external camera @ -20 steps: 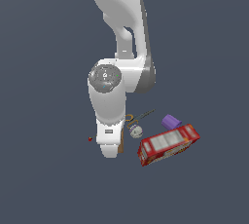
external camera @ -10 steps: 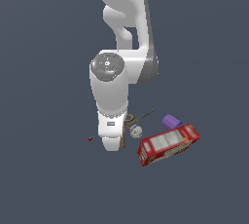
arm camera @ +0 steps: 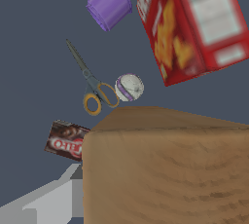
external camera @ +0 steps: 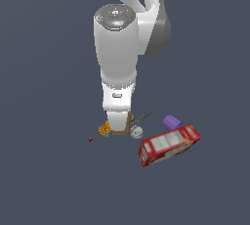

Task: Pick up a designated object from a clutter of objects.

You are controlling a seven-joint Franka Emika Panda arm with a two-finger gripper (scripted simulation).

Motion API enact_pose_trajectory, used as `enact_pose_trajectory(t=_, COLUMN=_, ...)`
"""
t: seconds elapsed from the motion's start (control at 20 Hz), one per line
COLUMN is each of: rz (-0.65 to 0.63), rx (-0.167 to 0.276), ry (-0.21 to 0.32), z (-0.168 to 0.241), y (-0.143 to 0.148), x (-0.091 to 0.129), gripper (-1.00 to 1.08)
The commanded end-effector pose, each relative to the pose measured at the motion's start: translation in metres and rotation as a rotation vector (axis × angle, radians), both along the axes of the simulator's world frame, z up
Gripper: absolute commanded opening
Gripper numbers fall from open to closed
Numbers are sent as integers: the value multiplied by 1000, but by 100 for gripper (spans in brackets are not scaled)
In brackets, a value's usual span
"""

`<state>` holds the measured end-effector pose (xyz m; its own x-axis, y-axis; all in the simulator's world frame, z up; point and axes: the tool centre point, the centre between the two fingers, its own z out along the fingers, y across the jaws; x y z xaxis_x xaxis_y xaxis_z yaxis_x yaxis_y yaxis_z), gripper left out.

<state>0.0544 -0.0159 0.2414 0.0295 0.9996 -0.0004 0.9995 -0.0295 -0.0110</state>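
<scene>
The designated object, a plain tan-brown box (arm camera: 165, 169), fills the near part of the wrist view. One grey finger (arm camera: 46, 202) shows against its side. In the exterior view my gripper (external camera: 119, 125) points straight down and is shut on this box (external camera: 120, 131), whose lower edge shows below the fingers, a little above the floor. The clutter of objects lies around and beneath it. An orange lump (external camera: 104, 129) is on the exterior view's left and a white round piece (external camera: 136, 131) on its right. The far finger is hidden behind the box.
A red and white printed box (external camera: 168, 145) and a purple cylinder (external camera: 172, 122) lie toward the exterior view's right. Yellow-handled scissors (arm camera: 92, 84) and a dark red packet (arm camera: 65, 140) lie below the box. A tiny red bit (external camera: 90, 140) sits apart on the left.
The arm has risen and shifted slightly toward the exterior view's right, carrying the tan box up with it. The orange lump now shows beside it. The other items have not moved.
</scene>
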Motion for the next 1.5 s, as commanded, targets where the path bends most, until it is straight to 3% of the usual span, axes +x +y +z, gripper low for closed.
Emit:
enact_pose_trajectory(t=0.0, rz=0, rx=-1, ry=-11, z=32, y=6, x=-9, gripper=-100)
enact_pose_trajectory(t=0.8, rz=1, rx=-1, ry=-11, z=195, y=44, x=-73, gripper=-100)
enact_pose_trajectory(t=1.45, rz=0, rx=0, ry=-11, z=245, y=55, x=-89, gripper=-100)
